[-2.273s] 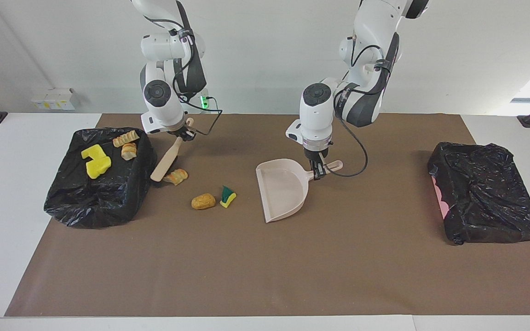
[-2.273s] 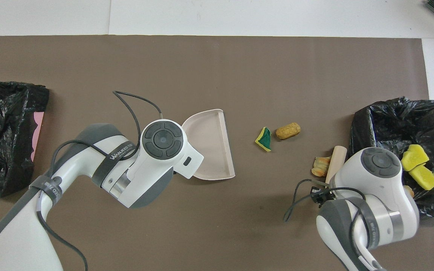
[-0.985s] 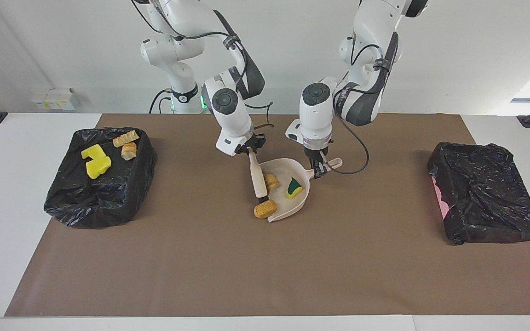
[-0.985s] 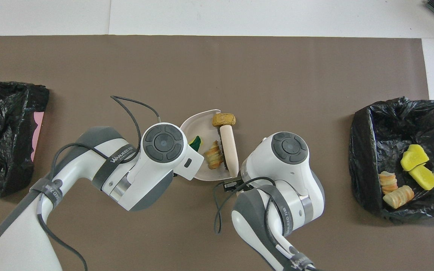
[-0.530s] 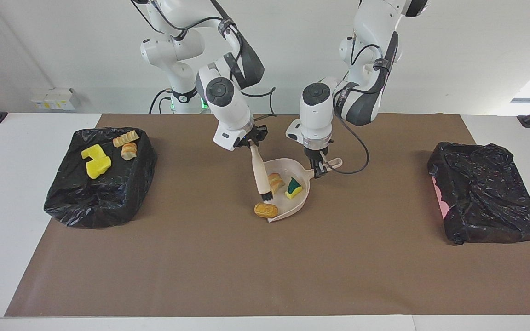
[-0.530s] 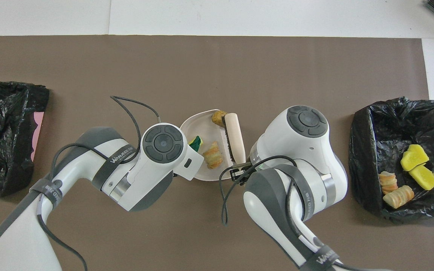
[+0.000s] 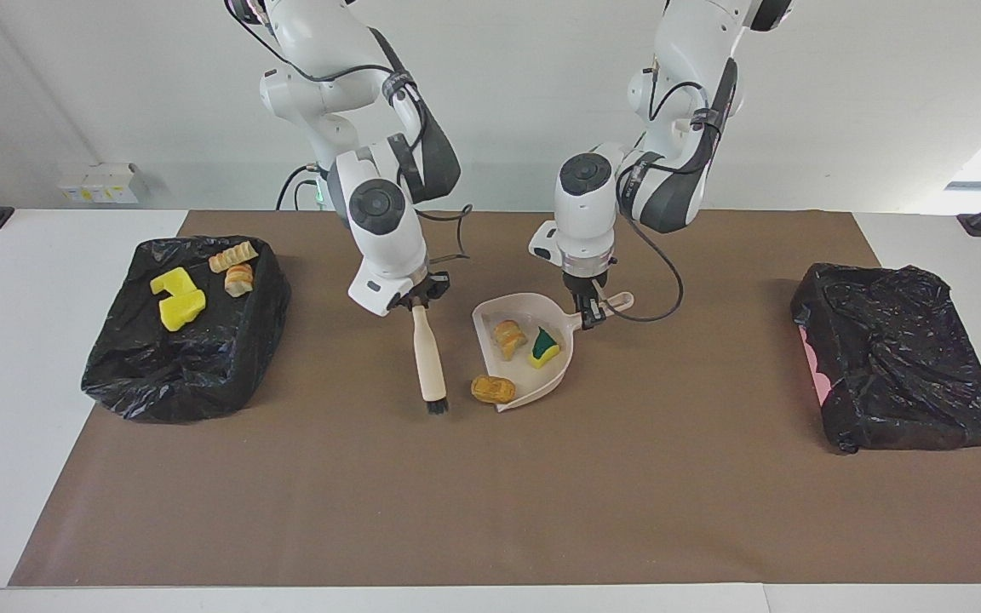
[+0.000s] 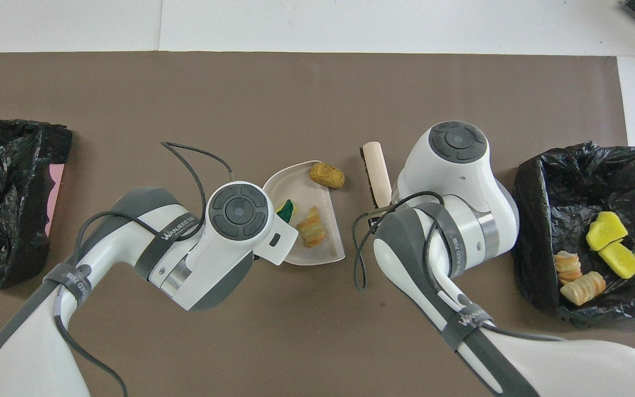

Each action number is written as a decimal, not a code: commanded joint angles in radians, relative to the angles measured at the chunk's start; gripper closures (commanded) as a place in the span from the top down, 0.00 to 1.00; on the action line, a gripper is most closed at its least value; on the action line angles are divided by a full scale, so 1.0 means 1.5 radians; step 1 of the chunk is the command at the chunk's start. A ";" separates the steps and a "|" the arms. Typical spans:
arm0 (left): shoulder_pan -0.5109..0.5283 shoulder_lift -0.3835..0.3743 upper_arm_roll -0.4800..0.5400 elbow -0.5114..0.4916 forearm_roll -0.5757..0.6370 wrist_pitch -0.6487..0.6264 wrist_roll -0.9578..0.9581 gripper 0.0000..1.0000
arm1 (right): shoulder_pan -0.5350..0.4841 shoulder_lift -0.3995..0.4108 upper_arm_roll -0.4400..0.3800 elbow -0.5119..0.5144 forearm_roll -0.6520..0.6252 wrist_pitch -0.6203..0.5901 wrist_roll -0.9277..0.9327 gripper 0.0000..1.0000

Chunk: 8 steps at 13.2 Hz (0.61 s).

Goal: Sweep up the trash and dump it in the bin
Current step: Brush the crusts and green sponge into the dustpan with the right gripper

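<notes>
My right gripper (image 7: 416, 300) is shut on the handle of the beige black-bristled brush (image 7: 429, 362), which hangs with its bristles down at the mat. My left gripper (image 7: 590, 313) is shut on the handle of the beige dustpan (image 7: 536, 381), which lies on the mat. In the pan are an orange-brown lump (image 7: 508, 334) and the green-and-yellow wedge (image 7: 544, 346). Another orange-brown lump (image 7: 493, 389) lies across the pan's lip, half in the pan. In the overhead view, the brush (image 8: 377, 171), this lump (image 8: 327, 175) and the pan (image 8: 317, 253) show; both grippers are hidden under the arms.
A black-lined bin (image 7: 188, 366) at the right arm's end holds two yellow sponge bits (image 7: 177, 300) and two bread-like lumps (image 7: 233, 255). A second black-lined bin (image 7: 899, 366) stands at the left arm's end. A brown mat (image 7: 490, 511) covers the table.
The right gripper swept a lump and the wedge into the pan, then drew the brush out toward the right arm's end. One lump stayed at the pan's mouth. The left gripper held still.
</notes>
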 commanded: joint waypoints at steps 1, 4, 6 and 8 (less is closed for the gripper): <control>0.001 -0.039 0.002 -0.041 -0.005 0.006 -0.015 0.00 | 0.045 0.056 0.005 0.043 -0.015 0.009 -0.012 0.00; -0.001 -0.045 0.002 -0.045 -0.005 -0.014 -0.019 0.00 | 0.073 0.050 0.010 0.036 0.052 0.016 -0.016 0.00; 0.001 -0.045 0.002 -0.045 -0.005 -0.013 -0.018 0.00 | 0.070 0.041 0.009 0.037 0.112 0.015 -0.020 0.00; 0.006 -0.043 0.002 -0.040 -0.005 -0.014 -0.008 0.00 | 0.054 0.040 0.007 0.036 0.111 0.011 -0.042 0.00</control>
